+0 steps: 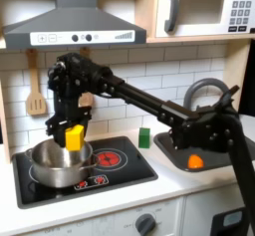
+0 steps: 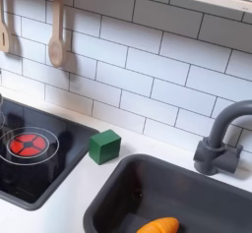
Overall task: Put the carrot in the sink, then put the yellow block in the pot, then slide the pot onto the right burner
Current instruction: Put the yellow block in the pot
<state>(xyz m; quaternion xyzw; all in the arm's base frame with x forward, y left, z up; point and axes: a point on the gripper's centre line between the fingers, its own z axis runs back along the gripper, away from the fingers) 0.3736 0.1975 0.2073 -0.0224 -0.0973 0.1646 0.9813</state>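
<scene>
1. Fingers (image 1: 66, 130) of the gripper (image 1: 72, 132) pinch the yellow block (image 1: 75, 136) between them, first exterior view. Block hangs just above the pot (image 1: 61, 162), over its open mouth; can't tell if it touches the rim or the inside.
2. Pot: shiny steel, sits on the black cooktop (image 1: 129, 168) at the first exterior view's left, covering the burner there. Right burner (image 1: 108, 159) is bare, red rings visible, just beside the pot.
3. Arm (image 1: 149, 103) runs from a base at the first exterior view's right, crosses over the sink (image 1: 175, 156), elbows up and drops to the pot.
4. Carrot (image 1: 195, 161) lies in the sink basin, first exterior view; in plain view below the arm links.
5. Second exterior view, close-up of the sink side: carrot (image 2: 157, 225) lies flat on the basin floor near the bottom edge, cut off by the frame. Sink rim (image 2: 118, 173) and dark grey faucet (image 2: 220, 144) read clearly here.
6. Green block (image 2: 104, 145) stands on the white counter between cooktop and sink, apart from both, in both exterior views.
7. Second exterior view also gets one red burner (image 2: 28, 145) at its left edge.
8. Far: white tile wall, wooden spoon (image 2: 56, 29) and a second wooden utensil (image 2: 5, 21) hanging. First exterior view adds a wooden spatula (image 1: 36, 96), range hood (image 1: 70, 23) and microwave (image 1: 207, 8) up top.
</scene>
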